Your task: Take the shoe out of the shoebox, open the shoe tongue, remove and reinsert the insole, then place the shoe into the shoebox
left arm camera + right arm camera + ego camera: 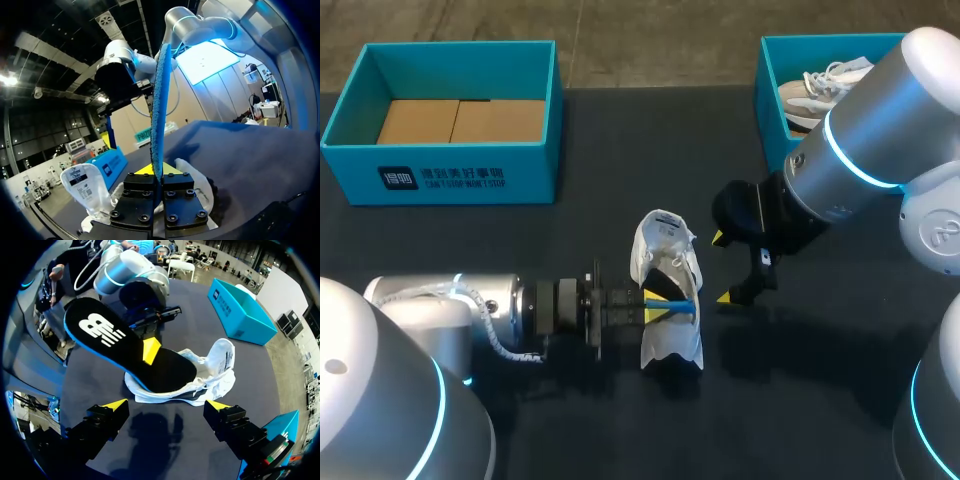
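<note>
A white shoe (pixel 668 345) lies on the dark table, tongue (pixel 660 232) pulled open. My left gripper (pixel 660 303) is shut on the insole (pixel 672 297), which is black on top with a blue rim. In the right wrist view one end of the insole (pixel 130 350) rests inside the shoe (pixel 215 377) and the other end sticks up and out of it. In the left wrist view the insole (pixel 160 110) stands edge-on between the left gripper's (pixel 161 172) fingers. My right gripper (pixel 722 268) hangs open just right of the shoe, nothing between its fingers (pixel 116 405).
A teal shoebox (pixel 440 175) with brown cardboard inside stands at the back left. A second teal box (pixel 770 95) at the back right holds another pale shoe (pixel 820 85). The back left box (pixel 240 310) also shows beyond the shoe in the right wrist view.
</note>
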